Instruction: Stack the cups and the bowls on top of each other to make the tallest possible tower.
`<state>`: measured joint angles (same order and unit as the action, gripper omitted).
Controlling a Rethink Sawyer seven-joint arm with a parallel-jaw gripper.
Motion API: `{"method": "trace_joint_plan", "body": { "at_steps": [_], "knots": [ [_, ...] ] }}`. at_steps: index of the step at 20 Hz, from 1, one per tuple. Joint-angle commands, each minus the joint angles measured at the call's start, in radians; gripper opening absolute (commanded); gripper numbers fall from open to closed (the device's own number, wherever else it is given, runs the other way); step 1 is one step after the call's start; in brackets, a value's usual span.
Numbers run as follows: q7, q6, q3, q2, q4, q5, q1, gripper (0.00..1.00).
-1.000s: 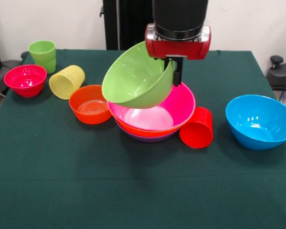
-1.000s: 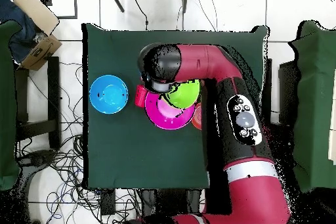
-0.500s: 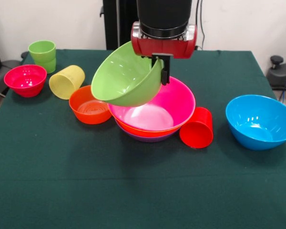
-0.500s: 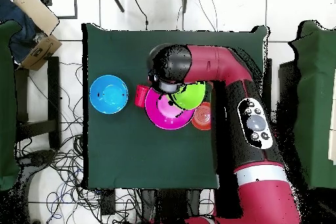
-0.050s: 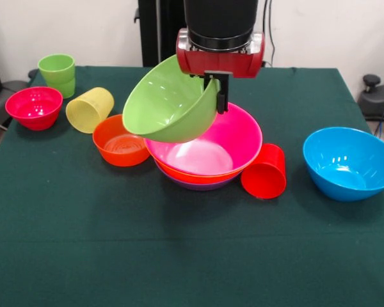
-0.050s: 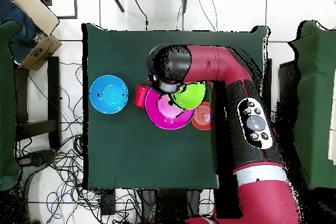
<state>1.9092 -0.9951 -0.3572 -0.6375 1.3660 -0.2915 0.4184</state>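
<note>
My gripper (image 5: 217, 96) is shut on the rim of the lime-green bowl (image 5: 169, 102) and holds it tilted, mouth to the upper left, above the left side of the tower. The tower is a pink bowl (image 5: 233, 137) nested in an orange bowl (image 5: 198, 177) and a purple one (image 5: 198, 185). In the overhead view the arm covers the gripper, while the lime-green bowl (image 6: 189, 95) overlaps the pink bowl (image 6: 164, 111). A red cup (image 5: 265, 171) lies on its side against the tower's right. A yellow cup (image 5: 89, 109) lies tipped at the left.
A small red-orange bowl (image 5: 118, 144) stands just left of the tower, under the held bowl's edge. A magenta bowl (image 5: 33, 107) and an upright green cup (image 5: 57, 73) are at the far left. A blue bowl (image 5: 349, 163) stands alone at the right.
In the front view the gripper has carried the lime-green bowl a little to the left over the past second. It has held still for the last half second.
</note>
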Motion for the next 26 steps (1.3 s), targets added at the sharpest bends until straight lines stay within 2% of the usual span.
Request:
{"method": "trace_joint_plan", "body": {
  "at_steps": [1,4,11,13,19,20,23,24,25,26],
  "knots": [
    [-0.145,-0.051,-0.010,0.018,0.045,-0.098,-0.028,0.00],
    [-0.109,-0.037,0.001,0.014,0.051,-0.093,-0.038,0.00],
    [-0.170,-0.069,-0.012,0.020,0.035,-0.108,-0.038,0.00],
    [-0.121,-0.046,-0.002,0.021,0.043,-0.093,-0.039,0.00],
    [-0.086,-0.054,0.010,0.028,0.030,-0.084,-0.044,0.00],
    [-0.105,-0.052,0.004,0.028,0.032,-0.087,-0.040,1.00],
    [-0.101,-0.027,0.006,0.020,0.047,-0.092,-0.038,1.00],
    [-0.141,-0.047,-0.002,0.022,0.041,-0.102,-0.035,1.00],
    [-0.134,-0.057,0.001,0.024,0.035,-0.101,-0.038,1.00],
    [-0.085,-0.070,0.016,0.027,0.027,-0.085,-0.044,1.00]
  ]
}}
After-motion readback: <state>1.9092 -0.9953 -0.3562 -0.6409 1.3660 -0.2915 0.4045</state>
